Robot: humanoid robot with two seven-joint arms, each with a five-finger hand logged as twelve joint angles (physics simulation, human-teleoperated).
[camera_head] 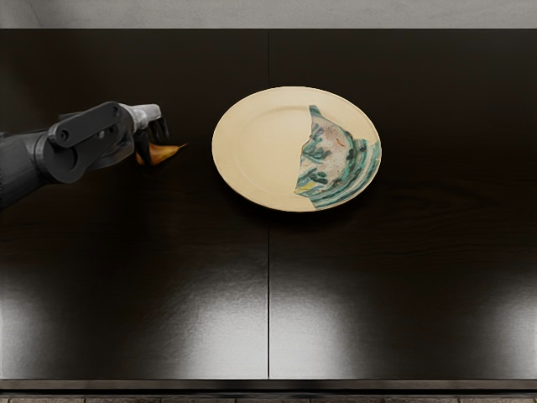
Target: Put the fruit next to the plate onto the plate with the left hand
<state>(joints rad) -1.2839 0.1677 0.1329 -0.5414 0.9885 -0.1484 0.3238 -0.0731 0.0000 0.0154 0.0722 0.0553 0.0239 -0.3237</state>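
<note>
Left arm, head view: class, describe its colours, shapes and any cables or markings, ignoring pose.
The left arm is a smooth, dark grey tube. Near the wrist sits a mid-grey rounded housing with black circular joint caps. The left hand has a pale silver-grey, boxy back with darker parts beneath. No cables or markings show. The right arm is out of view.

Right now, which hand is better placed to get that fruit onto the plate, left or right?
Left. The left hand is right at the orange fruit, which lies just left of the plate. The right arm is not in view at all.
</note>
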